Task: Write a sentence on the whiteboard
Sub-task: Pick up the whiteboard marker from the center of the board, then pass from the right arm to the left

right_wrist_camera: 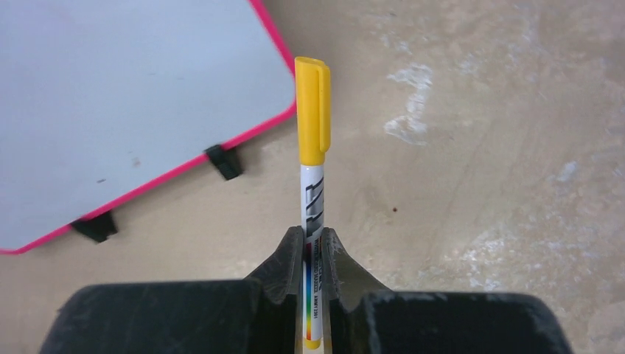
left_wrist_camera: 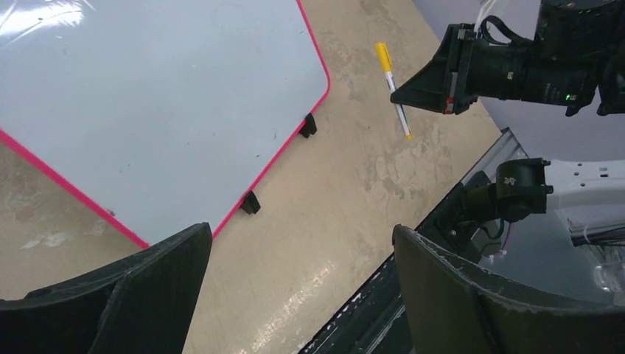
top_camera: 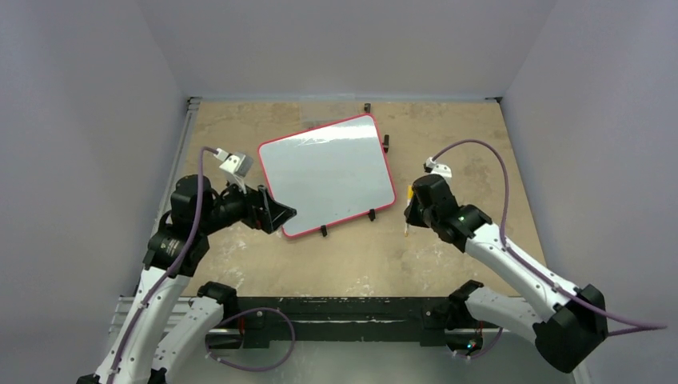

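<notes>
Clamping a yellow-capped marker — barrel print unreadable — right hand hangs beside the whiteboard; left hand wide.

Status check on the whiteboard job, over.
Right gripper shut on marker, yellow cap on. Left gripper open, beside whiteboard, near corner. Board blank, nothing written. Nothing between marker and board.

Pale lavender-grey walls on three sides of a scuffed tan tabletop, soft even light.
</notes>
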Robot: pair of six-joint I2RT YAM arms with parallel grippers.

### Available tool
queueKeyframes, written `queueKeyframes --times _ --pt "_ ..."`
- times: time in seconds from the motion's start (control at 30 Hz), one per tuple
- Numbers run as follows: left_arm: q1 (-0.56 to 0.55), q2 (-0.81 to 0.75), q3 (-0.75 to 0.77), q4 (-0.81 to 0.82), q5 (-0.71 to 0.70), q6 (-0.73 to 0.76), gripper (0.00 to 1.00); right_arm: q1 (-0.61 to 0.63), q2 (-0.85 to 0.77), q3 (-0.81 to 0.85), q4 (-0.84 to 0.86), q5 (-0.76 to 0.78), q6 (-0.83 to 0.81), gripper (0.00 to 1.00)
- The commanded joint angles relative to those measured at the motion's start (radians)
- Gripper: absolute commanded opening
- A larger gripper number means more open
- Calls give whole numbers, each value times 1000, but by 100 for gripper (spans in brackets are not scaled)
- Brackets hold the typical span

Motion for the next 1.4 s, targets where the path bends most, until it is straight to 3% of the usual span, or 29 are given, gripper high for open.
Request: queueKeyframes --times 0.0,0.23,0.53,0.77,1.0,1.1,1.37 --pt "-15 -8 -68 155 125 -18 92 8 -140 34 121 -182 -145 0" --pt "-25 49 -42 159 229 -16 90 16 -241 23 255 -451 -246 0" --pt "-57 178 104 66 275 -10 87 86 -231 86 320 -601 -394 0" --pt "-110 257 160 40 283 11 84 202 -130 186 306 -597 -503 0" --pt "-194 311 175 13 274 62 81 357 -26 258 239 -480 -592 0" --pt "-201 316 165 14 282 72 77 394 3 274 218 -464 -610 0" --pt "-202 325 155 -8 290 94 79 471 60 325 180 -430 -648 0"
